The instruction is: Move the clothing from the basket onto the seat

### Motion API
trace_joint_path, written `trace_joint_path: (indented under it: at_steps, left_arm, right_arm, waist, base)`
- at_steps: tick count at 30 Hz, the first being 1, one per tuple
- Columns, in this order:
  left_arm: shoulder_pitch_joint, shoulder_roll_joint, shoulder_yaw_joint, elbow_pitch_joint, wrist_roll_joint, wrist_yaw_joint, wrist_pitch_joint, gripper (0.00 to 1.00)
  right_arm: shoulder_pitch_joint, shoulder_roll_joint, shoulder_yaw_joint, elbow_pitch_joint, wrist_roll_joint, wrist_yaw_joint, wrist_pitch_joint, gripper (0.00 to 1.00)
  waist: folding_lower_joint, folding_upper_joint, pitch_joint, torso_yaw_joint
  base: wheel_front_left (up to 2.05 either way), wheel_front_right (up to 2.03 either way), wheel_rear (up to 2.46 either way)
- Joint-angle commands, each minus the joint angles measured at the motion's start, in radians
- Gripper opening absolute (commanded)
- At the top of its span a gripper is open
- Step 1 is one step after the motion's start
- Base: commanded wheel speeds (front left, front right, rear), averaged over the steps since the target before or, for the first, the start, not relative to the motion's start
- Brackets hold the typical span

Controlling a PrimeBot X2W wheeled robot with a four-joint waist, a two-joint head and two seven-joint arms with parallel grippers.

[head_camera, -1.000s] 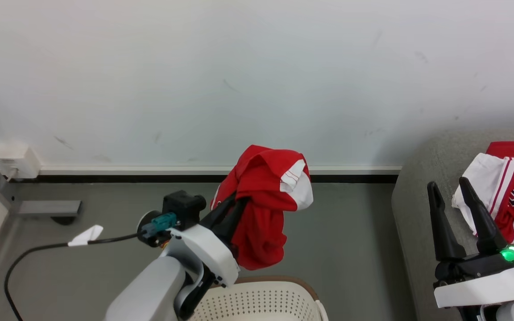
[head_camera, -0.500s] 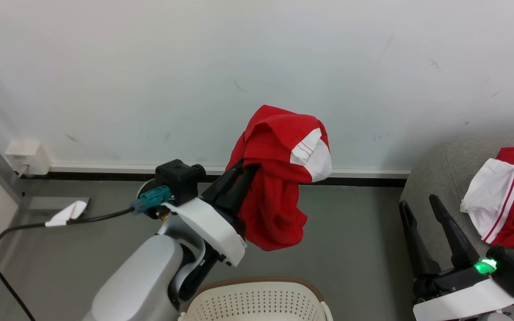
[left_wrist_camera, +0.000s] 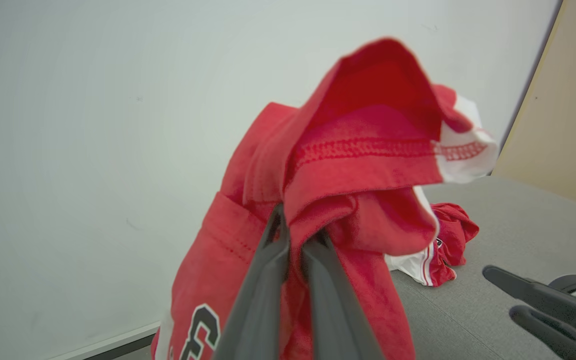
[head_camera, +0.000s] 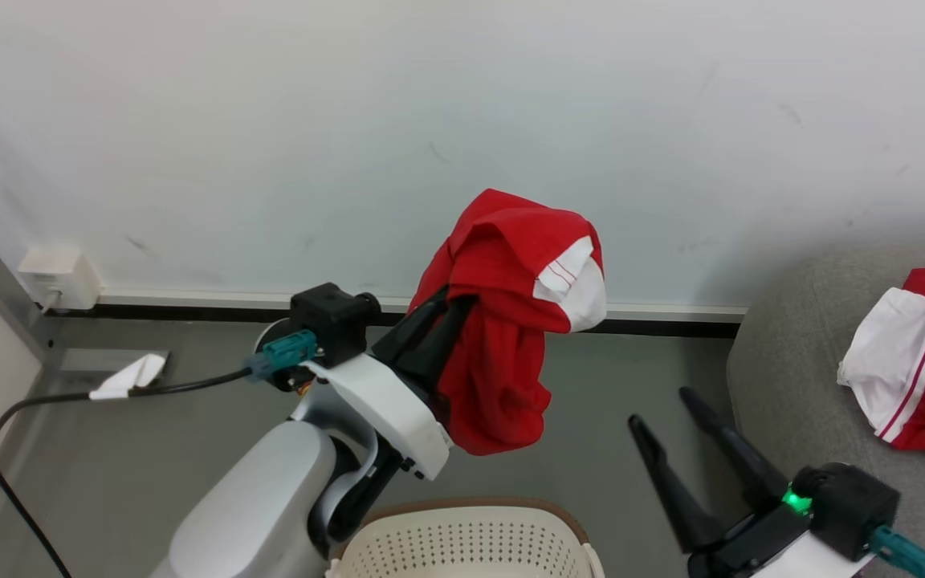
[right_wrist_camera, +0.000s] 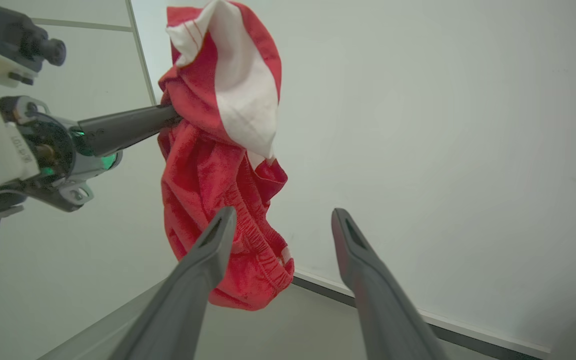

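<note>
Left end effector (head_camera: 454,305): closed tight on the clothing (head_camera: 503,337), which is gripped between its fingers.
Clothing: a bunched red garment with a white panel, hanging in the air above the basket (head_camera: 462,504) (clear of its brown rim).
Right end effector (head_camera: 662,408): fingers spread wide, holding nothing, just beside the seat (head_camera: 792,385).
Seat: another red-and-white garment (head_camera: 904,377) lies on it.
</note>
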Motion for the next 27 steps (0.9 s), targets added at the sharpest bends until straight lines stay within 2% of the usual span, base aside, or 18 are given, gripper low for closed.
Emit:
trace_joint_path:
  at_steps: [1, 5, 11, 14, 20, 27]
  left_arm:
    - [-0.012, -0.004, -0.006, 0.005, -0.001, -0.001, 0.001, 0.00]
    - [-0.021, -0.018, -0.020, 0.011, 0.002, -0.005, 0.002, 0.00]
    - [-0.032, -0.047, -0.047, 0.018, 0.004, -0.012, 0.003, 0.00]
    - [-0.035, -0.058, -0.058, 0.019, 0.004, -0.014, 0.004, 0.00]
    - [-0.032, -0.092, -0.091, 0.023, 0.000, -0.022, 0.008, 0.00]
    - [-0.018, -0.118, -0.133, 0.025, -0.010, -0.033, 0.013, 0.00]
  right_arm:
    - [-0.022, -0.012, 0.042, 0.006, -0.005, -0.002, -0.002, 1.00]
    - [-0.057, -0.013, 0.141, 0.054, -0.009, -0.002, -0.002, 1.00]
    - [-0.127, 0.021, 0.264, 0.179, -0.001, -0.002, -0.002, 1.00]
    - [-0.153, 0.040, 0.285, 0.227, -0.004, -0.002, -0.002, 1.00]
    - [-0.192, 0.103, 0.265, 0.345, -0.024, -0.002, -0.002, 1.00]
    - [-0.204, 0.156, 0.190, 0.429, -0.070, -0.002, -0.002, 1.00]
  waist:
    - [-0.0001, 0.0000, 0.000, 0.007]
    - [-0.0001, 0.0000, -0.001, 0.023]
    - [-0.0001, 0.0000, 0.001, 0.055]
    - [-0.0001, 0.0000, 0.002, 0.066]
    - [-0.0001, 0.0000, 0.003, 0.102]
    - [-0.0001, 0.0000, 0.004, 0.152]
  base:
    - [0.00, 0.00, 0.00]
    - [0.00, 0.00, 0.00]
    - [0.00, 0.00, 0.00]
    - [0.00, 0.00, 0.00]
    - [0.00, 0.00, 0.00]
    - [0.00, 0.00, 0.00]
